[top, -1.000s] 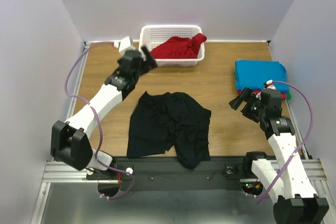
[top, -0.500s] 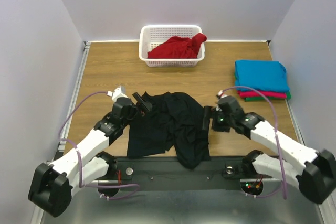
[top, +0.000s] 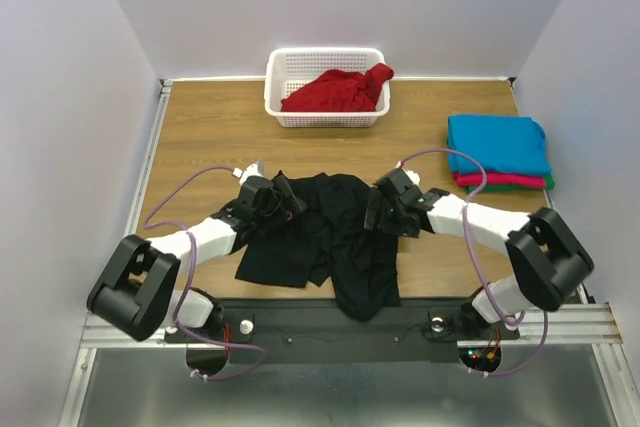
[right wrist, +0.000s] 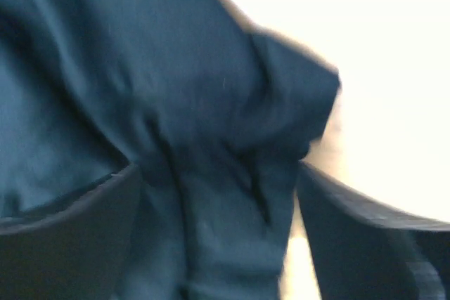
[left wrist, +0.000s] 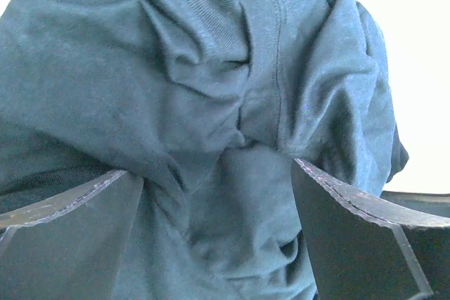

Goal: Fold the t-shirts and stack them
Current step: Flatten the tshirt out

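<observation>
In the middle of the counter (top: 200, 137), your left end effector (top: 285, 202) and right end effector (top: 375, 212) — both wide — bracket the unfolded black t-shirt (top: 320, 237); red t-shirt (top: 335, 92) awaits.

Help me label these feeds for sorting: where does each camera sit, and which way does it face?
Top external: fixed above and behind the arms, looking down at the table; both arms show, bases at the bottom.
Left wrist: on the left arm's wrist, looking past the open left gripper at the crumpled black t-shirt.
Right wrist: on the right arm's wrist, looking past the open right gripper at the same shirt, blurred.
Shared: all three show the black t-shirt; only the top view has the basket.
</observation>
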`<state>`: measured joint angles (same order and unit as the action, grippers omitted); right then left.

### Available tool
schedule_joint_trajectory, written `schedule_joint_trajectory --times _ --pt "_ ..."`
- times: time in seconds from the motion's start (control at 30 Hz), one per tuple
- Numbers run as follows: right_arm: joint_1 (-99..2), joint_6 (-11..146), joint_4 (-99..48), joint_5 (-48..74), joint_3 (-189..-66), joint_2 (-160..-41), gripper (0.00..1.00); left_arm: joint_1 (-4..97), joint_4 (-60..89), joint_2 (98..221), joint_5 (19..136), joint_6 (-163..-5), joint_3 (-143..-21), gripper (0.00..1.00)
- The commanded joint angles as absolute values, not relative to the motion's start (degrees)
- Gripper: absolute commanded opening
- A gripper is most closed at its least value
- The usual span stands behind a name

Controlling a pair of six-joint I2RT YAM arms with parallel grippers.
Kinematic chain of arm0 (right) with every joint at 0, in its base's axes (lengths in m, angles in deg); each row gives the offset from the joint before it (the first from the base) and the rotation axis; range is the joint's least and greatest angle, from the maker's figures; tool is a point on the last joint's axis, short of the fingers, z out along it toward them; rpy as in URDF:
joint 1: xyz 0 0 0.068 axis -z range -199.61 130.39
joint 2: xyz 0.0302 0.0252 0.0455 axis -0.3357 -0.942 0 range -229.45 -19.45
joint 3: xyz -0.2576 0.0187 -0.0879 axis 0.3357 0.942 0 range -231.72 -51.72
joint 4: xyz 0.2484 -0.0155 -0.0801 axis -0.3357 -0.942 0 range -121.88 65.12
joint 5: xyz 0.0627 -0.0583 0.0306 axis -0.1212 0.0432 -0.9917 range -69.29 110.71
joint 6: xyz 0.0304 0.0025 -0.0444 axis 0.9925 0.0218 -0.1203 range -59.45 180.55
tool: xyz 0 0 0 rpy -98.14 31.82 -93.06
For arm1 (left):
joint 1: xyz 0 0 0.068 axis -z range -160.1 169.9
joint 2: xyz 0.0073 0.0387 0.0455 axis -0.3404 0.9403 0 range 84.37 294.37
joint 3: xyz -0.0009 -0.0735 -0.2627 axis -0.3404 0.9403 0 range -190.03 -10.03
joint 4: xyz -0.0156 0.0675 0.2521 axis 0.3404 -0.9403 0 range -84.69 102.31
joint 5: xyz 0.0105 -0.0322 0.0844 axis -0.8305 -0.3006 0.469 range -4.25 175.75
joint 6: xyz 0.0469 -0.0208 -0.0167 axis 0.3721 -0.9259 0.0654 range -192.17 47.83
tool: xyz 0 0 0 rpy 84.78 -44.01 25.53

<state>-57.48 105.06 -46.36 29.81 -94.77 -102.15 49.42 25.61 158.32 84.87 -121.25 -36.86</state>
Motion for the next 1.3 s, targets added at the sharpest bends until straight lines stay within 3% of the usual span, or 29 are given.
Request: schedule_joint_trajectory --times 0.0,0.03,0.23,0.53,0.63,0.67,0.7,0.73,0.8,0.9,1.1,1.27 --pt "-56.1 107.2 -42.4 39.9 -99.4 -108.8 0.78 49.1 25.7 163.0 84.6 -118.3 -39.2 0.99" --pt "-54.6 107.2 -42.4 40.4 -100.2 -111.3 0.48 49.0 25.8 163.6 84.7 -118.1 -39.6 0.98" --pt "-49.5 103.4 -42.4 43.4 -108.1 -118.7 0.24 47.3 27.0 170.1 83.3 -116.6 -44.2 0.98" --pt "-44.6 83.9 -36.5 42.6 -118.8 -123.9 0.20 47.2 28.7 172.3 78.6 -116.3 -45.2 0.98" --pt "-44.6 81.0 -36.6 39.3 -119.6 -121.9 0.31 47.3 27.5 166.4 79.7 -116.2 -43.0 0.98" --pt "-44.6 81.3 -36.5 38.6 -118.2 -120.5 0.39 47.3 26.4 164.5 80.5 -116.1 -42.6 0.98" --pt "-44.6 81.4 -36.6 36.8 -117.5 -119.1 0.58 47.3 25.0 160.3 82.7 -116.1 -42.2 0.98" --pt "-44.6 81.2 -36.6 36.0 -116.7 -115.7 0.66 47.4 23.3 158.1 84.1 -116.1 -42.0 0.98" --pt "-44.6 81.8 -36.7 35.2 -114.2 -111.9 0.75 47.5 17.4 151.5 88.5 -115.6 -41.9 0.98" --pt "-44.5 83.7 -37.1 36.6 -110.0 -103.9 1.00 48.0 6.2 142.8 95.6 -117.7 -43.2 0.98" --pt "-44.5 93.2 -40.2 41.5 -100.3 -88.7 1.00 49.0 -4.9 132.4 97.0 -127.0 -37.1 0.98" --pt "-44.4 97.2 -41.2 37.8 -93.7 -81.4 1.00 56.2 -6.3 134.0 96.5 -133.3 -34.1 0.95"
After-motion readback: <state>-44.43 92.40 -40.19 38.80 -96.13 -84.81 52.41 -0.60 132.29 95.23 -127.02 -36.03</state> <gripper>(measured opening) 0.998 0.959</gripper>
